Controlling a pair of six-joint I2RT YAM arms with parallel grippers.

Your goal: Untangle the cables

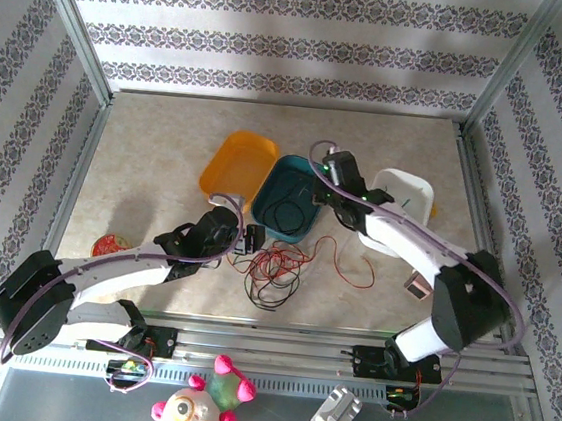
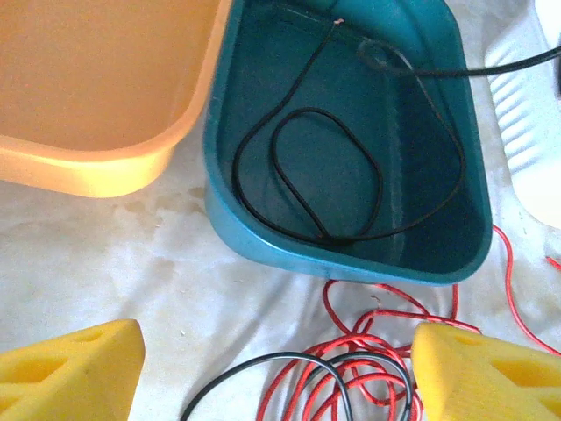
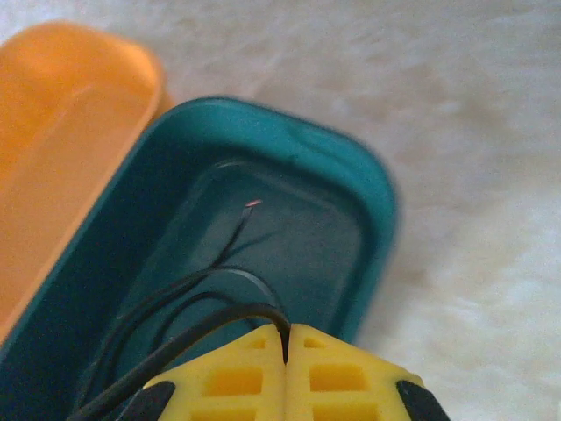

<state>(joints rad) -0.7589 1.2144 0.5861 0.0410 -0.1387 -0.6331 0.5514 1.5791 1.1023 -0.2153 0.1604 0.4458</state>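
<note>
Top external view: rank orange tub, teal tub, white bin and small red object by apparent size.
1. orange tub and teal tub: look about alike, not ranking them.
2. white bin: partly hidden by the right arm, so unsure.
3. red object at far left: clearly smallest.

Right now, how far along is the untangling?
Done: a black cable lies coiled in the teal bin. In hand: the right gripper is shut on it above the bin. Left: the red cable is bunched on the table with a black loop through it, under the open left gripper.
</note>
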